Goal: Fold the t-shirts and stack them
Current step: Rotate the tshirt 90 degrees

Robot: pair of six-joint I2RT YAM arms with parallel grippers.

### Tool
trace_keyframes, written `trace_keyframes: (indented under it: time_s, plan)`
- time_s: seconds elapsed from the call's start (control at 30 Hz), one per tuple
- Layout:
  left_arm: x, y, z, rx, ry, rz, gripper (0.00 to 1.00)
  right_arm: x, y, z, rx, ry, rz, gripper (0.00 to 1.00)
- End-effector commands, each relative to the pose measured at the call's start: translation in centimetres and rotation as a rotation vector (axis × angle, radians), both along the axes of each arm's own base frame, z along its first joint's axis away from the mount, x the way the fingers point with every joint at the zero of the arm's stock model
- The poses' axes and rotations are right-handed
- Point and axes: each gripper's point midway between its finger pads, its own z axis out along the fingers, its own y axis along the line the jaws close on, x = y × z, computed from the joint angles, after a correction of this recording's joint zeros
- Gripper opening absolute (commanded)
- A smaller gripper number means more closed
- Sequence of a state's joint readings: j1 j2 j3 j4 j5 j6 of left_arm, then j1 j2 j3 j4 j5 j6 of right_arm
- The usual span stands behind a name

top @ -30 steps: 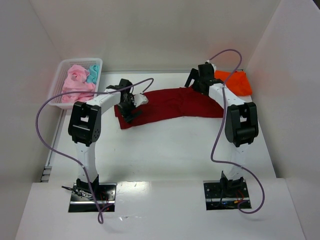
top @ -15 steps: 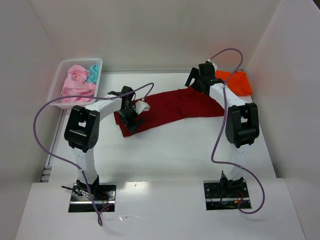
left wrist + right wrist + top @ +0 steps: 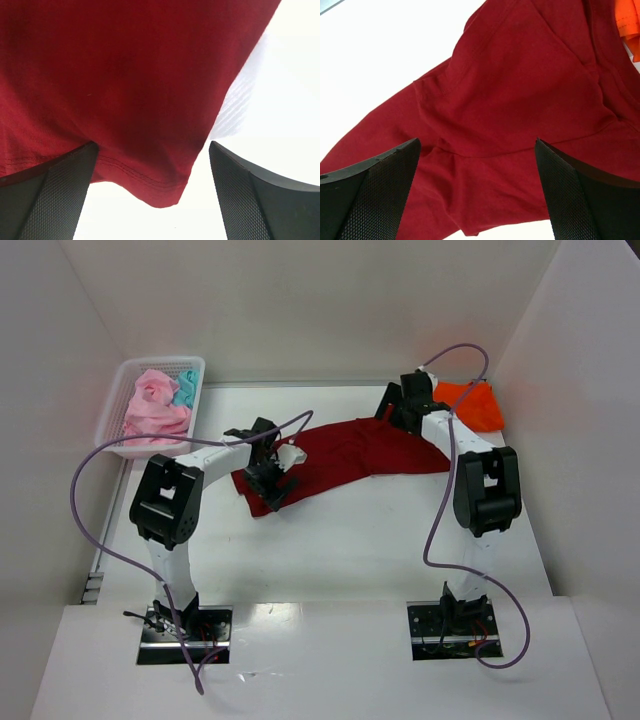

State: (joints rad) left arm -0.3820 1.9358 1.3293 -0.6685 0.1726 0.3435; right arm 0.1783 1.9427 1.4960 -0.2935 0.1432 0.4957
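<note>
The large dark red t-shirt (image 3: 360, 450) lies spread in a band across the middle of the table. My left gripper (image 3: 270, 478) is over its left end. In the left wrist view the gripper (image 3: 152, 147) is open, with a hemmed corner of the red shirt (image 3: 125, 90) between the jaws. My right gripper (image 3: 397, 405) is over the shirt's far right part. In the right wrist view it (image 3: 477, 145) is open just above a sleeve seam of the red shirt (image 3: 520, 90). The orange t-shirt (image 3: 470, 405) lies at the far right. Pink t-shirts (image 3: 152, 405) and a teal one (image 3: 185, 388) sit in the basket.
The white mesh basket (image 3: 118, 445) stands at the far left against the wall. White walls close in the table on the left, back and right. A small white ribbed piece (image 3: 235, 107) shows beside the red shirt's edge near my left gripper. An edge of the orange shirt (image 3: 630, 25) shows in the right wrist view.
My left gripper has moved nearer and slightly right along the red shirt's left end, which has shifted with it. My right gripper has barely moved.
</note>
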Motion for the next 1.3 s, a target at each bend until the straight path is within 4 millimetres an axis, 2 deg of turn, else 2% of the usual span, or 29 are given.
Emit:
trace_keyframes:
  time_s: [0.0,0.23,0.4,0.53,0.57,0.63,0.8,0.87,0.9,0.93,1.03,1.07,1.1,1.17,1.2,1.27]
  plan:
    - [-4.7,-1.1,-2.6,-0.031,0.205,0.045,0.99,0.5,-1.3,3.7,-0.006,-0.09,-0.024,1.0]
    - [-7.3,-0.9,-2.3,-0.051,0.276,0.052,0.99,0.0,-1.9,3.6,-0.007,-0.09,-0.033,1.0]
    - [-7.6,-0.9,-1.0,-0.067,0.259,0.039,0.99,-0.4,-1.9,0.5,-0.002,-0.015,-0.048,1.0]
    - [-8.5,-0.9,-0.4,-0.082,0.281,0.025,0.99,-0.4,-1.9,-0.5,-0.005,0.005,-0.048,1.0]
    - [-8.8,-1.7,0.1,-0.118,0.284,0.0,0.99,-0.4,-1.9,-0.5,-0.005,0.005,-0.048,1.0]
    - [-9.6,-2.0,0.6,-0.131,0.308,-0.022,0.99,-0.4,-1.9,-1.2,-0.008,0.018,-0.047,1.0]
    - [-10.2,-2.8,2.1,-0.181,0.286,-0.065,0.99,-0.1,-1.2,-2.1,-0.012,0.035,-0.024,1.0]
    - [-10.4,-3.2,2.5,-0.194,0.28,-0.077,0.99,-0.2,-0.8,-2.9,-0.021,0.049,-0.019,1.0]
    - [-11.3,-3.7,2.6,-0.214,0.308,-0.1,0.99,0.1,-0.8,-3.3,-0.029,0.053,-0.012,1.0]
    - [-11.6,-4.2,2.8,-0.215,0.302,-0.121,0.99,-0.1,-0.3,-4.4,-0.033,0.076,-0.003,1.0]
    - [-12.1,-4.8,2.9,-0.223,0.309,-0.144,0.99,0.1,-0.2,-5.2,-0.037,0.094,-0.003,1.0]
    - [-12.2,-4.9,3.0,-0.231,0.313,-0.145,0.99,0.2,0.3,-5.3,-0.037,0.094,0.008,1.0]
    - [-12.5,-5.3,3.1,-0.238,0.319,-0.158,0.99,0.2,0.3,-6.1,-0.04,0.109,0.008,1.0]
    - [-12.9,-5.5,2.5,-0.227,0.34,-0.168,0.99,0.6,0.9,-6.3,-0.04,0.106,0.017,1.0]
    - [-12.9,-5.5,2.5,-0.227,0.34,-0.168,0.99,0.5,0.9,-7.1,-0.044,0.127,0.018,1.0]
    - [-13.1,-5.7,2.5,-0.225,0.341,-0.177,0.99,1.1,1.0,-7.2,-0.043,0.121,0.018,1.0]
